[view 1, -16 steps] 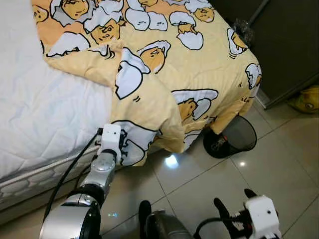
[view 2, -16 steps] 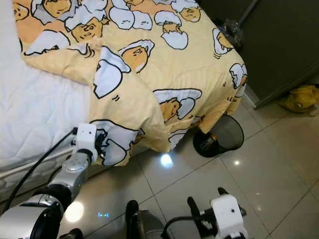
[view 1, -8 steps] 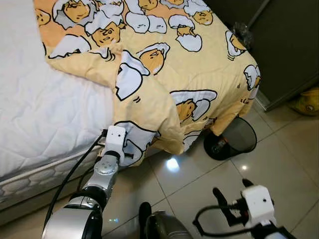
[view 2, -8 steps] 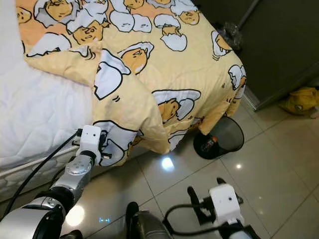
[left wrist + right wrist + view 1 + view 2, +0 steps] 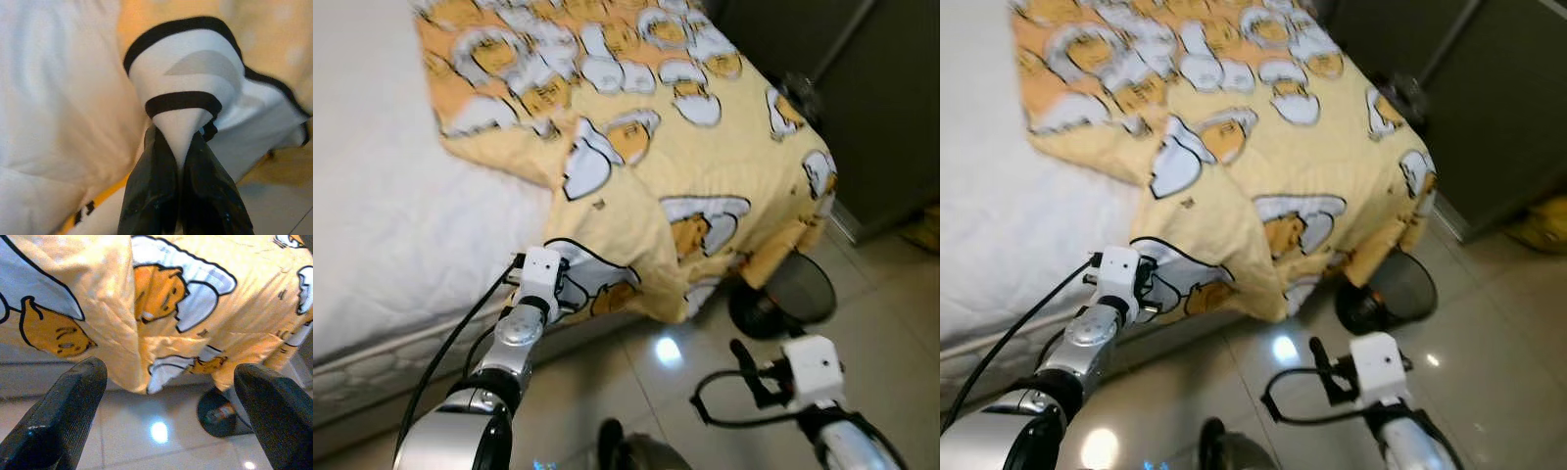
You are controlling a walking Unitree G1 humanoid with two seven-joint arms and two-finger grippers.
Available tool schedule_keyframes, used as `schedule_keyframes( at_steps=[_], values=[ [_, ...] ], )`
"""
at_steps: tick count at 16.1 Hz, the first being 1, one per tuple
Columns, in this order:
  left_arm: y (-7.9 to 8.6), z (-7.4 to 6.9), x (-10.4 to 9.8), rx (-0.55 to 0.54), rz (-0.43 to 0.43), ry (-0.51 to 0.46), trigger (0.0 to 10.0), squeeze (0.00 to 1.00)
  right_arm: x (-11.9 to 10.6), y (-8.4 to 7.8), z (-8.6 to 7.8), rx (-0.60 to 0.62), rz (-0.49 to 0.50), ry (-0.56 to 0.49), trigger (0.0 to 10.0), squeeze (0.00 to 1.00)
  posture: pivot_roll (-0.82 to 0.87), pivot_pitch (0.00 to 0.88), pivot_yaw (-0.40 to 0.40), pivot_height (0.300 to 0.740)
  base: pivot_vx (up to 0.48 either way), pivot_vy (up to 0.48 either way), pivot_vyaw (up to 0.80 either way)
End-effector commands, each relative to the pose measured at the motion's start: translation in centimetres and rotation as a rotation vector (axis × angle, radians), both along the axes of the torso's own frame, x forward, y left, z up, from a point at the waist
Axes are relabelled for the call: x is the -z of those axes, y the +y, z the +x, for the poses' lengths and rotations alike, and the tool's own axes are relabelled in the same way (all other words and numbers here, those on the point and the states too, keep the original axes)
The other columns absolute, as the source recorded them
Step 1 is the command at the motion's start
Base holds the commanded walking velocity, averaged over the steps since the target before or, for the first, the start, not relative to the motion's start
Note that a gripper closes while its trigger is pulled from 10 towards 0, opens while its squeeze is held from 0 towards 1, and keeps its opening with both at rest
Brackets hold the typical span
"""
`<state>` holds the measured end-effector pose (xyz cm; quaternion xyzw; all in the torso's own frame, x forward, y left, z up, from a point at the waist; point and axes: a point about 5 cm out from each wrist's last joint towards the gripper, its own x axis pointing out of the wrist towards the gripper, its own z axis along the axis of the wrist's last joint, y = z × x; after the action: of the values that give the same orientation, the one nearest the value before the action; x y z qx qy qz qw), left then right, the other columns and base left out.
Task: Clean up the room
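White mattress (image 5: 382,225) exposed, yellow blanket (image 5: 675,147) draped over the bed's far corner: my left gripper (image 5: 182,161), clamped on its hanging edge, has lifted slightly, while my right gripper (image 5: 171,416), fingers spread and empty, has risen toward it.

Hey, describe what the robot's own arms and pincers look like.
Both arms are silver metal with rounded joints. Each wrist carries a white boxy module and a looping black cable. The left pincer and right pincer each have two long black fingers with a finely ribbed surface.
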<state>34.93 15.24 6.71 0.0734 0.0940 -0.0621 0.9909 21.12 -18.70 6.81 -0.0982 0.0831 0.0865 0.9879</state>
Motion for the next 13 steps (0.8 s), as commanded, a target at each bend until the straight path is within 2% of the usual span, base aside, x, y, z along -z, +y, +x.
schedule_keyframes(
  at_steps=[1, 3, 5, 9, 10, 13],
  values=[
    [-0.8, -0.5, 0.3, 0.042, -0.047, -0.020, 10.0, 0.00, 0.7, -0.3, -0.2, 0.016, -0.017, 0.020, 10.0, 0.05, -0.06, 0.149, -0.146, 0.740, 0.000, 0.000, 0.00],
    [-1.6, -1.0, 0.0, 0.081, -0.060, -0.095, 10.0, 0.00, 0.8, 0.3, 1.1, 0.027, 0.006, -0.010, 10.0, 0.06, -0.02, 0.137, -0.127, 0.740, 0.000, 0.000, 0.00],
    [-2.2, -1.1, 0.1, 0.073, -0.113, -0.091, 10.0, 0.00, 0.9, 0.2, 2.2, 0.055, 0.019, -0.016, 10.0, 0.06, 0.01, 0.124, -0.129, 0.740, -0.277, 0.000, 0.00],
    [-3.7, -1.1, -0.1, 0.134, -0.133, -0.090, 10.0, 0.00, 0.8, 0.9, 3.7, 0.025, 0.020, -0.048, 10.0, 0.06, 0.01, 0.085, -0.108, 0.740, -0.464, 0.000, 0.00],
    [-5.0, -1.9, 0.6, 0.169, -0.166, -0.073, 10.0, 0.00, 0.9, 0.7, 3.7, 0.033, 0.020, -0.050, 10.0, 0.06, 0.01, 0.081, -0.104, 0.740, 0.000, 0.000, 0.00],
    [-7.1, -3.7, 2.1, 0.255, -0.191, -0.029, 10.0, 0.00, 1.3, 0.8, 3.5, 0.035, 0.021, -0.046, 10.0, 0.06, 0.01, 0.081, -0.095, 0.740, 0.000, 0.000, 0.00]
  ],
)
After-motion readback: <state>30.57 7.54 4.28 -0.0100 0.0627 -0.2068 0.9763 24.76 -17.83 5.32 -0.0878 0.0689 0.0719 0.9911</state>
